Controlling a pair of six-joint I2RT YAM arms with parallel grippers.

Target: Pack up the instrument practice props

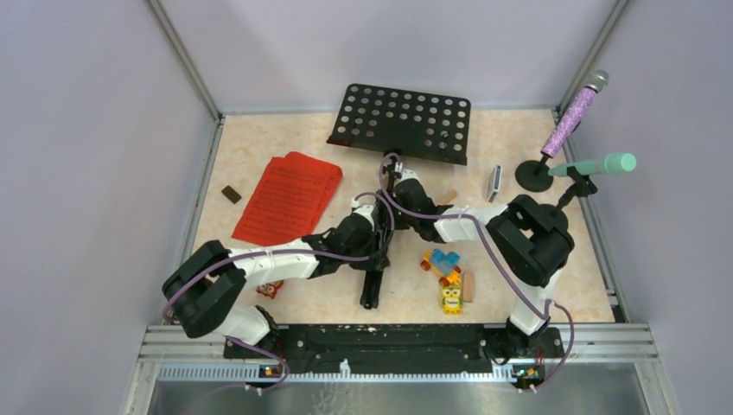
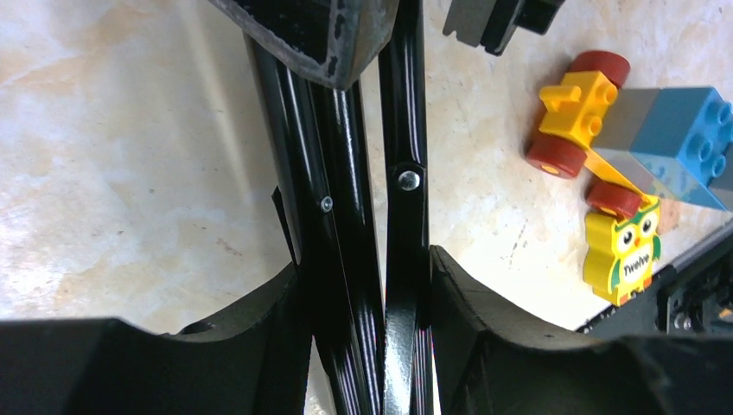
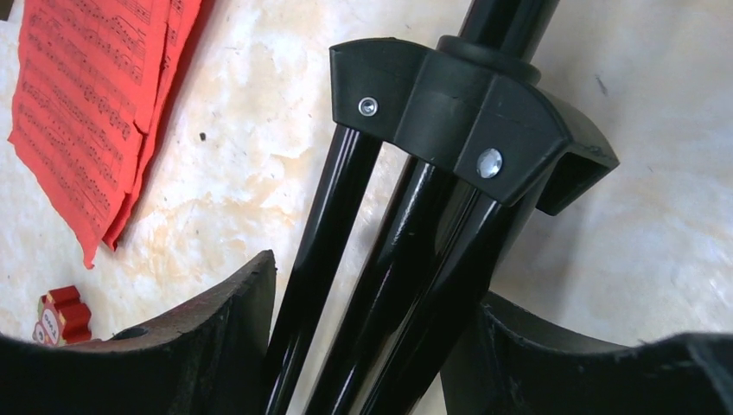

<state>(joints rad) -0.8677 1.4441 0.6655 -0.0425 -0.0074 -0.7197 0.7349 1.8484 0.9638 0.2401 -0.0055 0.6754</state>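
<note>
Pale lavender walls box in a beige marbled counter (image 1: 519, 285); clock bearings are from the overhead view.

- Music rack (image 1: 402, 121): I see its black perforated desk at 12 o'clock, tipped toward the back wall. Its tripod legs (image 1: 372, 290) are folded together and run down the middle toward 6.
- Left hand (image 2: 363, 294): closed on the folded legs. My wrist camera shows a finger pressed against the black tubes on each side.
- Right hand (image 3: 373, 285): also clamped on the legs, further toward 12, just below the black plastic collar (image 3: 467, 112) where the tubes join.
- Red sheet-music pages (image 1: 290, 194): a loose, slightly fanned stack flat at 10 o'clock, apart from both arms.
- Purple microphone (image 1: 575, 112): at 2 o'clock, leaning in a round-based holder (image 1: 534, 175).
- Mint-green microphone (image 1: 596, 164): just beside it, lying almost level on a second holder (image 1: 577, 186). I cannot see that base; the right arm covers it.
- Toy bricks (image 1: 443, 264) and a yellow owl brick (image 1: 450, 298): at 5 o'clock, near the leg tips but not touching.
- Small dark block (image 1: 230, 194): at 9 o'clock, beside the pages.
</note>
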